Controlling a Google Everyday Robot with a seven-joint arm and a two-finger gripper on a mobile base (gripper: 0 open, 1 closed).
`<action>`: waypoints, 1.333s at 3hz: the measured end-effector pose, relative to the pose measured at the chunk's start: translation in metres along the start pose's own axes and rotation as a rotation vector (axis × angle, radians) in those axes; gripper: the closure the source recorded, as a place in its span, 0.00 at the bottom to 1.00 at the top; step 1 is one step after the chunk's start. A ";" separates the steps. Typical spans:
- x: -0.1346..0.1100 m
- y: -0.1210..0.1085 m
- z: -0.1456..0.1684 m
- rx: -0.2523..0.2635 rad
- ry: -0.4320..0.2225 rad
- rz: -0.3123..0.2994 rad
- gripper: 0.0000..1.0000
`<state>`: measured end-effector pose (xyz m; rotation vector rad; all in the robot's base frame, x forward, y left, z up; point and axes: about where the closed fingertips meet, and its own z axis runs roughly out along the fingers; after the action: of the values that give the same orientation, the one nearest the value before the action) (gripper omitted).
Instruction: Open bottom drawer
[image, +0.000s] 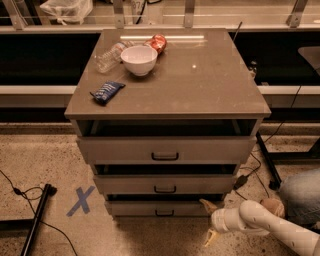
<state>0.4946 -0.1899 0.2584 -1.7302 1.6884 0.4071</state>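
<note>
The bottom drawer (160, 208) is the lowest, slimmest grey-beige front of the cabinet, with a small black pull handle (164, 213) at its middle. It stands slightly out, with a dark gap above it. My gripper (208, 221) is low at the right, just off the drawer's right end and near the floor. Its two pale fingers are spread apart, one pointing up-left (206, 203) and one down (210, 239), with nothing between them. The white arm (265, 225) reaches in from the lower right.
The middle drawer (165, 184) and top drawer (165, 149) sit above. On the cabinet top are a white bowl (139, 59), a clear bottle (107, 57), a red packet (158, 42) and a blue snack bag (107, 91). A blue X (80, 201) marks the floor; cables and a black stand leg lie at left.
</note>
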 end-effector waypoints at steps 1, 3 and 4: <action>-0.001 0.002 0.004 -0.017 0.011 -0.002 0.00; 0.029 -0.015 0.024 -0.044 0.016 0.031 0.00; 0.039 -0.027 0.029 -0.044 0.009 0.033 0.00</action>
<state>0.5320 -0.2018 0.2191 -1.7402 1.7277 0.4554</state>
